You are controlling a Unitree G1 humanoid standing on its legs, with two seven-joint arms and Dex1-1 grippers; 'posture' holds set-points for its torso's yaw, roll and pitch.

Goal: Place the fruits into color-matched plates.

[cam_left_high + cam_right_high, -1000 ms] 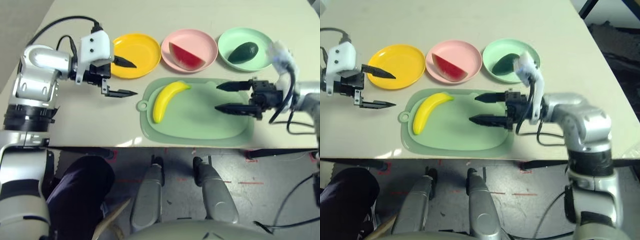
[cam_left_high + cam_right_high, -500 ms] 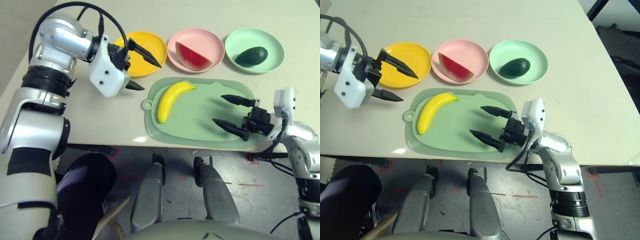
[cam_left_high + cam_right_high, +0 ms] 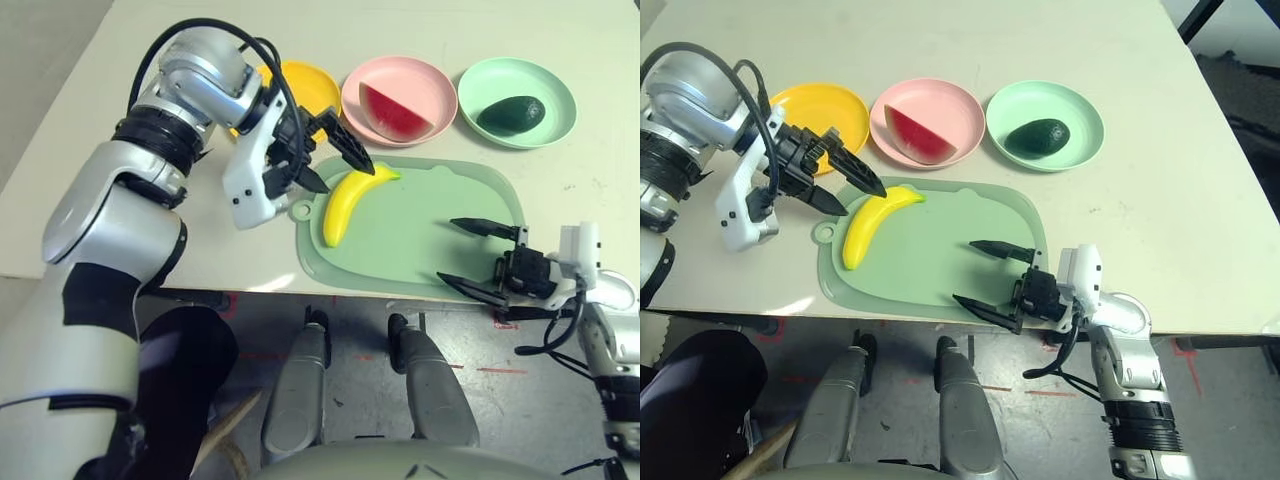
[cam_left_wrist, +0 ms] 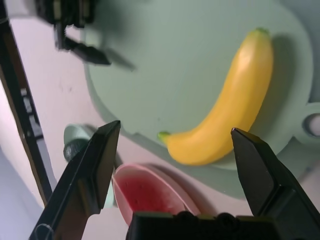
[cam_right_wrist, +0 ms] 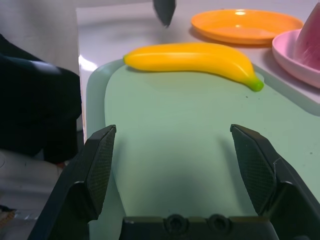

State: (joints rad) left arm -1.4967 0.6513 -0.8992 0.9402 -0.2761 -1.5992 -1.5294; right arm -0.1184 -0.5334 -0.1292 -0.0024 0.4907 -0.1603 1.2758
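Only the banana (image 3: 353,201) is left to sort: it lies on the green cutting mat (image 3: 440,245), at the mat's left end near the tab with the hole, its green tip pointing toward the pink plate (image 3: 399,99). The watermelon wedge (image 3: 393,111) already sits in that pink plate and the avocado (image 3: 511,113) in the mint green plate (image 3: 517,101). The yellow plate (image 3: 305,86) is bare and partly hidden behind the left arm.

Just above the banana's tip end hangs the left tool (image 3: 328,164), angled down and to the right, its two black fingers spread wide with nothing between them. In the left wrist view the banana lies across the gap between the fingers, closer to one of them (image 4: 260,172) than to the other. The right tool (image 3: 479,258) is also spread wide and empty, low over the mat's near right corner, well apart from the banana.

Risks, as I judge them: the banana is smooth, curved and tapered, so a close near the tip could squeeze it out sideways or spin it on the mat. An off-centre close would let one finger nudge it before the other meets it, pushing it toward the pink plate. The fingers coming down steeply could catch the mat and drag it across the bench (image 3: 150,240). The carry to the yellow plate is short, but the left arm itself blocks the head camera's sight of the plate, so the drop could land on the rim.
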